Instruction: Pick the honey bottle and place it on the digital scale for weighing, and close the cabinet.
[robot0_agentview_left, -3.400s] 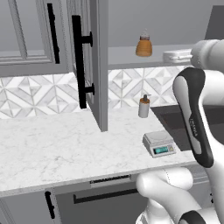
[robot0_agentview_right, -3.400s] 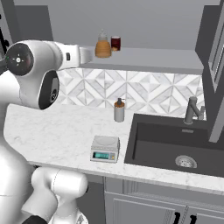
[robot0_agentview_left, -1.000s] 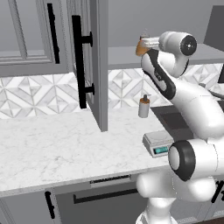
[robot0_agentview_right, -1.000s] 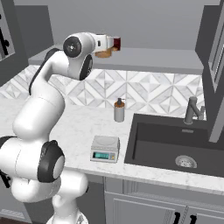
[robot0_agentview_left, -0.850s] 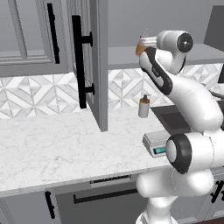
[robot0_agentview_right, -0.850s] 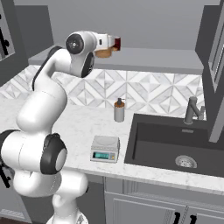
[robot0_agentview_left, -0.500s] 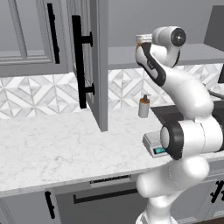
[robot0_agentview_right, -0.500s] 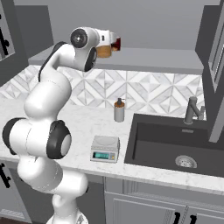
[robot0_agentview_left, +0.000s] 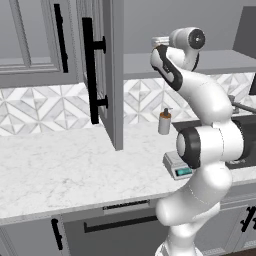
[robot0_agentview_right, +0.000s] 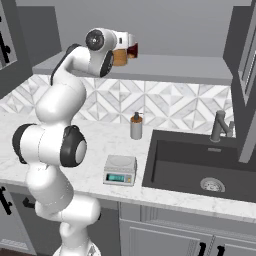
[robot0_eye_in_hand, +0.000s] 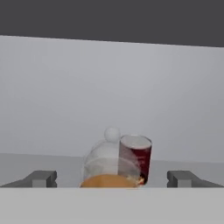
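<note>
Since a second ago my white arm has swung up and in toward the open shelf, so the wrist now sits right at the bottle.

From the left base camera, I see the grey upper wall cabinet door (robot0_agentview_left: 107, 70) with its long black bar handle hanging open. The small flat grey-white digital scale (robot0_agentview_left: 178, 166) sits on the marble table.

From the right base camera, the small squat amber-orange honey bottle (robot0_agentview_right: 120, 58) stands on the shelf against the wrist, a small dark-red jar (robot0_agentview_right: 132, 49) just behind it.

From the hand camera, the pincer (robot0_eye_in_hand: 112, 179) is spread wide, fingertips either side of the bottle's pale cap, gripping nothing.

I judge this the reach stage; next I must ease forward and pinch the bottle without nudging the jar.
</note>
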